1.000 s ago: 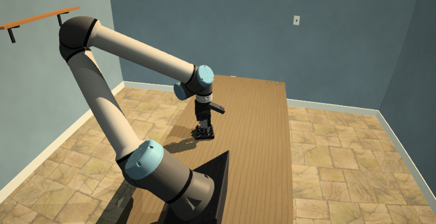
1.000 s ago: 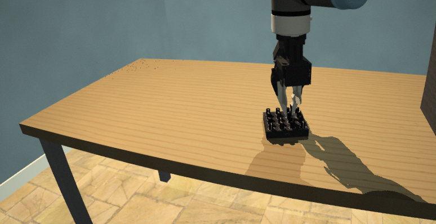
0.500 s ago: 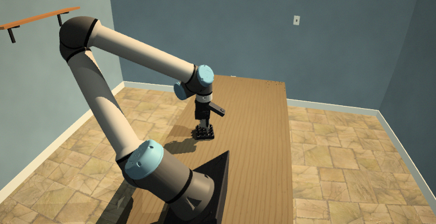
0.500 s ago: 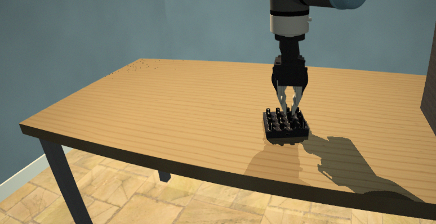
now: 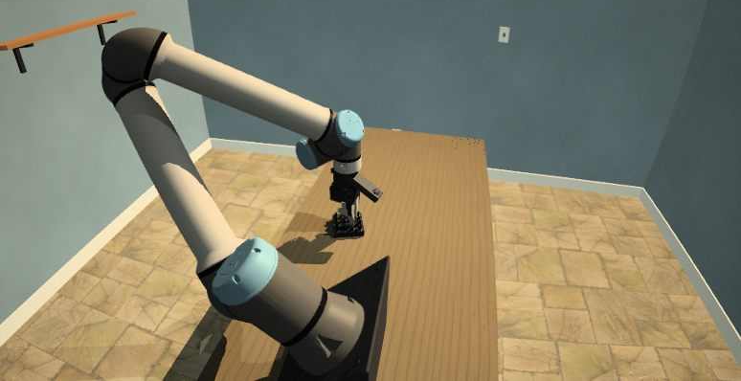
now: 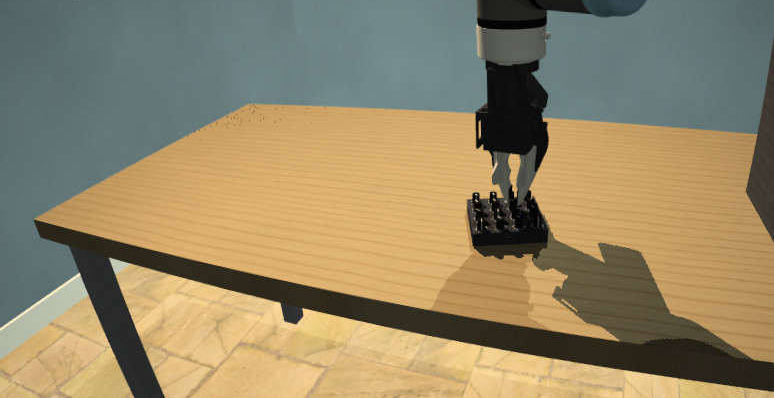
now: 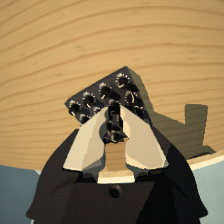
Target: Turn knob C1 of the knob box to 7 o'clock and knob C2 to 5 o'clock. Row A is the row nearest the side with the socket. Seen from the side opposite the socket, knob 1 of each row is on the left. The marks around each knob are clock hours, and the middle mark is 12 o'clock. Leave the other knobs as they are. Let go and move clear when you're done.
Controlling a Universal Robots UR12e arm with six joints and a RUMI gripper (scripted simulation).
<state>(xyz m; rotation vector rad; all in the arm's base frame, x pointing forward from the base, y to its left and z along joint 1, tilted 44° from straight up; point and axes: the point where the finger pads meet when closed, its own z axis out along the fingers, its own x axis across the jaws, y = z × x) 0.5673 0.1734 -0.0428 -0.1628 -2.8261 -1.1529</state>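
The black knob box (image 5: 348,234) (image 6: 487,240) (image 7: 112,75) sits on the wooden table, with its small socket (image 6: 510,238) facing the exterior camera. It carries several rows of short black knobs. My gripper (image 6: 514,202) (image 7: 114,106) points straight down at the box, its pale fingers nearly together on a black knob (image 7: 114,112). That knob looks to be C2, one in from the side of knob 1. The fingers stand at a slant to the rows. They hide knobs behind them, and the dial marks are too small to read the knob angles.
The wooden table (image 5: 440,222) (image 6: 324,194) carries the box and the arm's dark mount (image 5: 377,301). Neighbouring knobs, such as the corner knob (image 7: 122,80), stand close around the fingertips. An orange shelf (image 5: 67,30) hangs on the left wall, well away from the gripper.
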